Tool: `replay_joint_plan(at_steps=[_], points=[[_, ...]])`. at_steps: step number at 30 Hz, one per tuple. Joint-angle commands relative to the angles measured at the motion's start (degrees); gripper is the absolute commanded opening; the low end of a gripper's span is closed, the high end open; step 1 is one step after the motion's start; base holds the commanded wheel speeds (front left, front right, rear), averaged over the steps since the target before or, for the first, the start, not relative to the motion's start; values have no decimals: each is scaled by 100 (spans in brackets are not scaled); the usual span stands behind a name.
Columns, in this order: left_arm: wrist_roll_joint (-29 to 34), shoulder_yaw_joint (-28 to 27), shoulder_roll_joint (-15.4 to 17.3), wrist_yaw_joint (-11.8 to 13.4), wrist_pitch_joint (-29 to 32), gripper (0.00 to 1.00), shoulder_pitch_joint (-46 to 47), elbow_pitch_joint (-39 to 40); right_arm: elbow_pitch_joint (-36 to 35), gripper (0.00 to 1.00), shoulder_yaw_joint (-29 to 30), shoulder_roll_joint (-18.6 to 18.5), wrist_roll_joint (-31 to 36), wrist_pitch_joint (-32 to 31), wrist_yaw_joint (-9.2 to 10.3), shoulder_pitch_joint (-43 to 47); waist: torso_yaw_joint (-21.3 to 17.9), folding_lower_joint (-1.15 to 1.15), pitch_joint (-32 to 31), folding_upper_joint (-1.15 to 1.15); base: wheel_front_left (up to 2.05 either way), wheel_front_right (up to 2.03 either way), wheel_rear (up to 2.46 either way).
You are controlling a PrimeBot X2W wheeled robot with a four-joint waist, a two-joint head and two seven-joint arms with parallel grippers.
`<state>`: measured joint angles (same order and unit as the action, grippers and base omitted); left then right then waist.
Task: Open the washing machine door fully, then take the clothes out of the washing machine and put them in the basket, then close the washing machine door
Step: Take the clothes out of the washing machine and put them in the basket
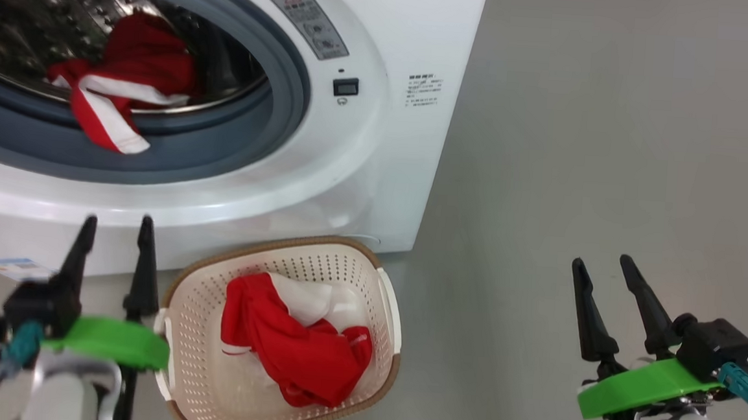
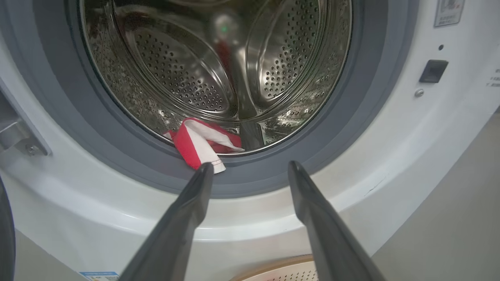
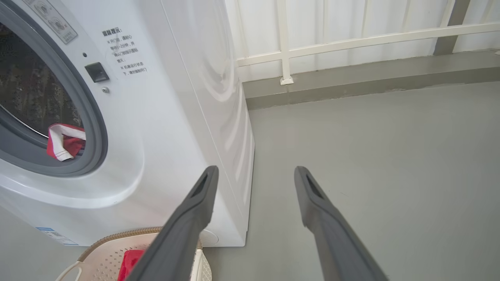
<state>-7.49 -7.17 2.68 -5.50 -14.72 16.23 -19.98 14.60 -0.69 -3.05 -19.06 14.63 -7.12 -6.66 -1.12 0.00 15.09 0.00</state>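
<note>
The clothes (image 1: 122, 84) lay split: one red striped piece hung over the drum lip (image 2: 281, 143) of the washing machine (image 1: 376, 171), another piece (image 1: 294, 341) sat in the basket (image 1: 357, 274) (parked at the machine's front foot for a short drop). Both the left gripper (image 1: 118, 219) and the right gripper (image 1: 601, 259) gaped, empty.

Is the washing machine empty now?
No, a red-and-white garment lies in the drum, its end hanging over the grey gasket.

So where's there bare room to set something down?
The grey floor right of the washing machine and basket, ahead of the right gripper, is bare. Crowded: the basket, holding a red garment, and the drum mouth, where a second garment hangs over the gasket.
</note>
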Motion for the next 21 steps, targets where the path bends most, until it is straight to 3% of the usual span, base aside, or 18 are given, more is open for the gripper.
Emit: replay_joint_plan(at_steps=[1,12,21], points=[[99,-182,213,42,-28,100,449,-243,-151,100,-136,-8,0,37,-36,-192,-68,0,259,0,0,0,0],[288,-183,848,234,-28,100,2500,-2524,-151,100,-273,14,-87,37,-36,-485,-483,0,782,0,0,0,0],[442,-142,1328,619,-28,100,3579,-3796,-176,100,-450,16,-282,37,-36,-594,-837,0,1026,0,0,0,0]])
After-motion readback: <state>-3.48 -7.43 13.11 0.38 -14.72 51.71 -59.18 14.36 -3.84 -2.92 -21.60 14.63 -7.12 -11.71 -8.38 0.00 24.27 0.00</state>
